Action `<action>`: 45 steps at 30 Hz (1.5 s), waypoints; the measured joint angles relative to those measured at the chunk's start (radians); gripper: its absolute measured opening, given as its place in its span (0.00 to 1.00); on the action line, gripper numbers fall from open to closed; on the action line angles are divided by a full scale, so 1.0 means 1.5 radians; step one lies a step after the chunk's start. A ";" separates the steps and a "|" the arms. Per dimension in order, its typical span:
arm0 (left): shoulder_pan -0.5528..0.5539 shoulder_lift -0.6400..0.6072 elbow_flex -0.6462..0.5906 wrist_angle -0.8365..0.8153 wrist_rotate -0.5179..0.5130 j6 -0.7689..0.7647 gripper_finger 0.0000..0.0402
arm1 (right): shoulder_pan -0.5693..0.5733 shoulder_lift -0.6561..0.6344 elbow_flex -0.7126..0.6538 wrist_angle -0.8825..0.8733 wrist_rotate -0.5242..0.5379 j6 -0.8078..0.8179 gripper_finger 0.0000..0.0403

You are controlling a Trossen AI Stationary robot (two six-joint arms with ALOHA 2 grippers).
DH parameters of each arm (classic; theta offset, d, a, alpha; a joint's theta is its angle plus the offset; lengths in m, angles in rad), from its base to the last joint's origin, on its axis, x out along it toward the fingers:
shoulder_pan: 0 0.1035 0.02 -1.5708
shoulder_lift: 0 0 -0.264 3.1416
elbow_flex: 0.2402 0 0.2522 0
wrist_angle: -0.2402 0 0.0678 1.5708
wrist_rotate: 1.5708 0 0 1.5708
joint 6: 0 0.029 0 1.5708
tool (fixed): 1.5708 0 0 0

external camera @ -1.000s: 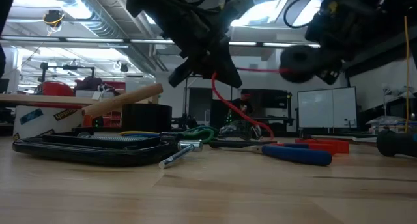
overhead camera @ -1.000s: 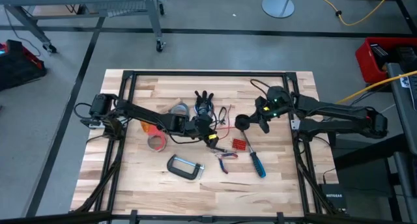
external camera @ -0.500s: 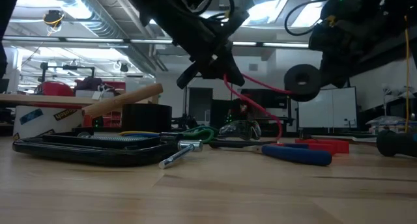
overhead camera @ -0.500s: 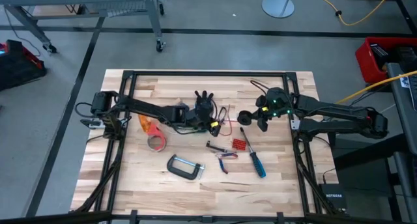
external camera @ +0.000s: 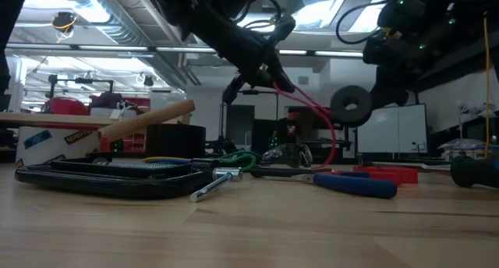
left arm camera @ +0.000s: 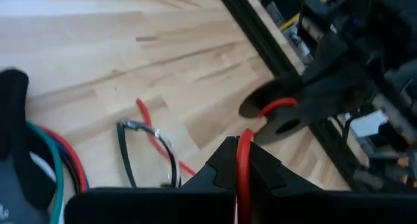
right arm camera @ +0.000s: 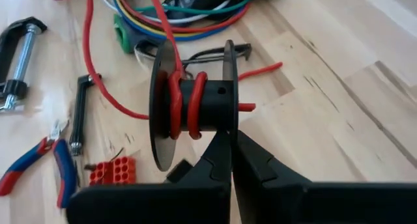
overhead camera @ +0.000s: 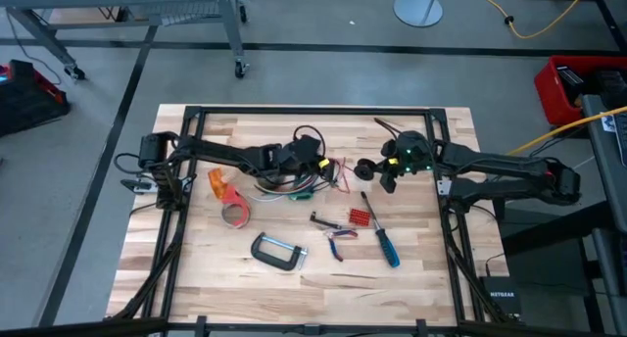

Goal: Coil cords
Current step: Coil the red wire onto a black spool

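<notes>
On the worktop (overhead camera: 245, 278), the cords (overhead camera: 294, 188) lie bunched in the upper middle of the high view. One red cord (external camera: 316, 116) runs slack between both arms. The left gripper (overhead camera: 315, 164), clamped on this cord, is left of the right gripper (overhead camera: 384, 170), which is clamped on a black spool (right arm camera: 192, 107) carrying red turns.

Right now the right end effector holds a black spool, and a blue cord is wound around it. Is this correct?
Not quite: the cord wound around the black spool is red, not blue. The right wrist view shows it clearly. The rest holds: the right end effector is shut on the spool.
</notes>
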 joint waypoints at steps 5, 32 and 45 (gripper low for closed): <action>0.022 0.000 0.000 0.007 -0.002 -0.004 0.00 | 0.000 0.032 0.000 0.043 0.003 0.018 0.00; 0.046 -0.001 0.000 0.049 0.000 -0.029 0.00 | 0.072 0.266 -0.001 0.411 -0.010 0.171 0.00; 0.009 -0.001 0.001 0.058 0.008 -0.044 0.00 | 0.074 0.325 -0.001 0.519 0.059 0.274 0.00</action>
